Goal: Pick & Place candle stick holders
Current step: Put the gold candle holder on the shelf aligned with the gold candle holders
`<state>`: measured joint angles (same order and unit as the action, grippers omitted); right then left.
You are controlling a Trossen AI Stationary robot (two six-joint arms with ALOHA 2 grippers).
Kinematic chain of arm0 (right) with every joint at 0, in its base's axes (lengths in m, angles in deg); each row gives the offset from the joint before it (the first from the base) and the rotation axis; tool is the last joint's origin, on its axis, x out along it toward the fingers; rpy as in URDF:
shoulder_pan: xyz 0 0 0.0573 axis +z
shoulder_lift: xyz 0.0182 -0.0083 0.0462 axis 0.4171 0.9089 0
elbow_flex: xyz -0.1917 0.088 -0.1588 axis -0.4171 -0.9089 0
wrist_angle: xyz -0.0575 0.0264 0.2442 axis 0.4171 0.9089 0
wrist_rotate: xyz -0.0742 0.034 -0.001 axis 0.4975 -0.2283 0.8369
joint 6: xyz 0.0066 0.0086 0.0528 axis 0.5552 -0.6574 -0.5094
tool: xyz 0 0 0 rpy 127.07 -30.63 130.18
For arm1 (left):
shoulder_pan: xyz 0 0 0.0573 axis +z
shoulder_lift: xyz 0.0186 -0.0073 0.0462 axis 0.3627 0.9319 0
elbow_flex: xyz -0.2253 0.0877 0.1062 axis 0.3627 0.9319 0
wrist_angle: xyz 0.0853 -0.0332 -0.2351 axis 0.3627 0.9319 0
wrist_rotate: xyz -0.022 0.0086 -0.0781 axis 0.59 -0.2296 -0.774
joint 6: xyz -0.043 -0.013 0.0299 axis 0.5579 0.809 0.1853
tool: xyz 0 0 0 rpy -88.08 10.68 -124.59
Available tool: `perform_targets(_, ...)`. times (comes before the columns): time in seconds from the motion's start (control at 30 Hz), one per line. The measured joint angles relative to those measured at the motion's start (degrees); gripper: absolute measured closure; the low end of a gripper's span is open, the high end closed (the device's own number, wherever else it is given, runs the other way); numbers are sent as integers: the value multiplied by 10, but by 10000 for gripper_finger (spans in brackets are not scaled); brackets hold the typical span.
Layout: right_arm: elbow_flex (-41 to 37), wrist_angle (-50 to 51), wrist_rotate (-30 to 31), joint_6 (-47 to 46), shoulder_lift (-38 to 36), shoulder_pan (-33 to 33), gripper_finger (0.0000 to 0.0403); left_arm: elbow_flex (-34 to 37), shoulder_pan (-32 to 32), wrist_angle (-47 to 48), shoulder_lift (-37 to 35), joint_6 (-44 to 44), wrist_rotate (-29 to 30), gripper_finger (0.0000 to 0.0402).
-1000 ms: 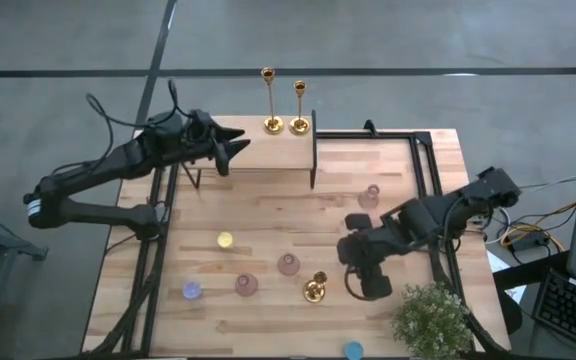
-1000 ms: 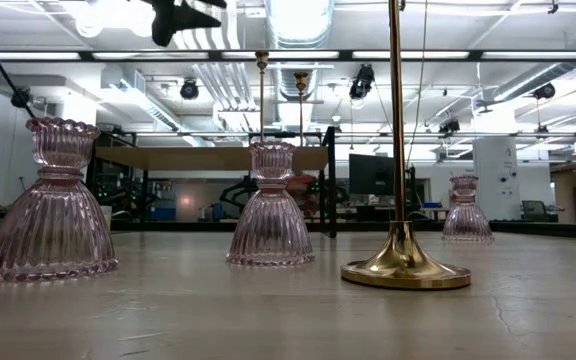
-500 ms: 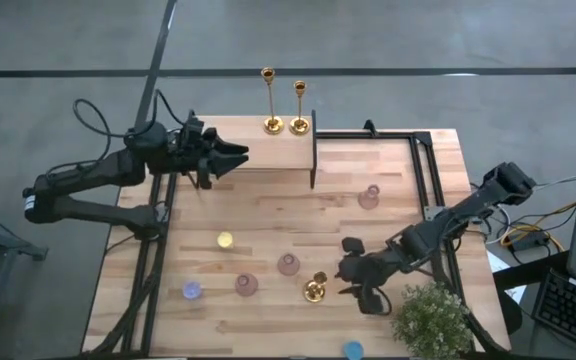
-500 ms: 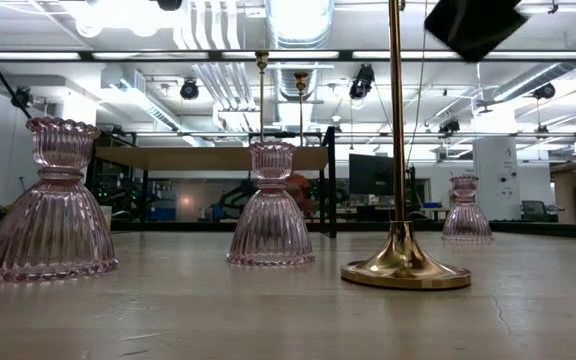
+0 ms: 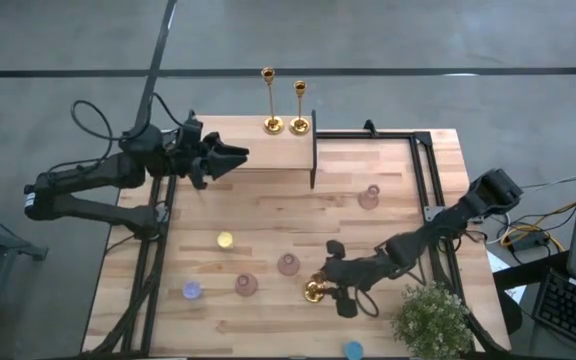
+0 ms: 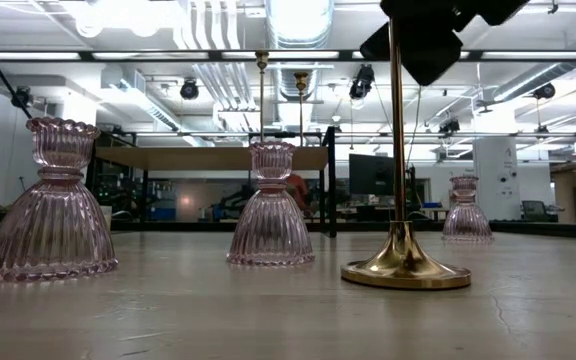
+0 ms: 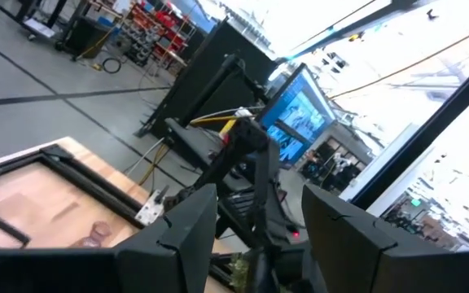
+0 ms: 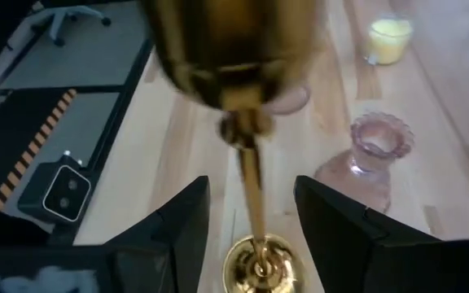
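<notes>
Right pincer (image 8: pixel 249 224) just dropped in around near candlestick's (image 5: pixel 315 289) stem, fingers apart, not clamped. Grasp looks imminent. Left pincer (image 5: pixel 236 156) apart, waiting at far-left of table (image 5: pixel 268 210).

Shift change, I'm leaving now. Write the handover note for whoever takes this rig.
Right end effector: open, fingers either side of the stem of the near gold candlestick, not yet closed.
Left end effector: open, empty, held over the table's far left.
Two gold candlesticks stand side by side at the far edge, apparently already placed.
Still to do: grip the near one and move it, probably beside the pair.
The pink glass holders and small candles stand nearby.
</notes>
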<state>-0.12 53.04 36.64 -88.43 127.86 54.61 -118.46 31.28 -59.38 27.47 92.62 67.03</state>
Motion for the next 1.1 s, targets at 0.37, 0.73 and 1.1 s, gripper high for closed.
perform_targets(0.37, 49, 40, 0, 2, 27, 0, 310, 0, -1, -15, 1, 4, -2, 216)
perform_targets(0.73, 66, 49, -2, 23, 2, -10, 390, 0, -1, -14, 3, 4, -2, 216)
perform_targets(1.1, 184, 182, -2, 105, -7, -70, 391, 0, -1, -14, 3, 4, -2, 216)
